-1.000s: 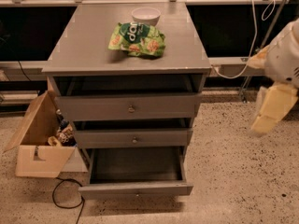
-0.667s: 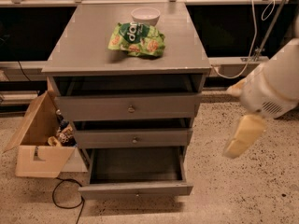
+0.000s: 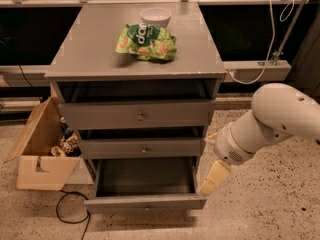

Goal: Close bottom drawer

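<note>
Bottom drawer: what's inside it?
The bottom drawer is pulled out, and the floor you can see looks bare. Its back part hides under the middle drawer. The gripper hangs beside its front corner.

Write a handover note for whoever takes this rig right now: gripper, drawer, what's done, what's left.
Gripper: low, beside the right front corner of the bottom drawer; contact unclear.
Bottom drawer: pulled far out of the cabinet, nothing seen inside.
Done: gripper is at drawer level; the drawer is not closed.
Left: push the drawer front in until it is shut.
</note>
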`<state>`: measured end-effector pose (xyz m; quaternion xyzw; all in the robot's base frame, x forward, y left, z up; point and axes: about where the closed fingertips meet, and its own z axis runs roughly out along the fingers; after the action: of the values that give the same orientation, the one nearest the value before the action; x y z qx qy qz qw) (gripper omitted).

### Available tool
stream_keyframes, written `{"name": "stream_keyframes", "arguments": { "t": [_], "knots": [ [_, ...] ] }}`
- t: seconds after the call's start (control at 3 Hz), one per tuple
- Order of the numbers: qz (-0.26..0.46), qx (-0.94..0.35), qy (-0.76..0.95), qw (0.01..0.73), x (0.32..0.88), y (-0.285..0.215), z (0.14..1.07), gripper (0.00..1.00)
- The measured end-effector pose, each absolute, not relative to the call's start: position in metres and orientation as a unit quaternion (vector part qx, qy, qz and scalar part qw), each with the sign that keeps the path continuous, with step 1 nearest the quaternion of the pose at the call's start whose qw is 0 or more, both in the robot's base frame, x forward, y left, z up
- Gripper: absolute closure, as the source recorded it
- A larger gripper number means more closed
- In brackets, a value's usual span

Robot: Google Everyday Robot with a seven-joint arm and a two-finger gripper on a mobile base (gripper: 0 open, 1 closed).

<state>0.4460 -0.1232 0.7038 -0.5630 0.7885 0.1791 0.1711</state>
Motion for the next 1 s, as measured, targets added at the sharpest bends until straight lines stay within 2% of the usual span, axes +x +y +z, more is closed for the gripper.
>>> {"name": "stream_keyframes", "arguments": {
  "t": [0.67,1.0],
  "knots": [
    [0.202,-0.552,0.792,0.167,0.45,-0.126,0.67,0.0],
    [0.219,-0.55,0.792,0.15,0.439,-0.137,0.588,0.0]
  ]
}}
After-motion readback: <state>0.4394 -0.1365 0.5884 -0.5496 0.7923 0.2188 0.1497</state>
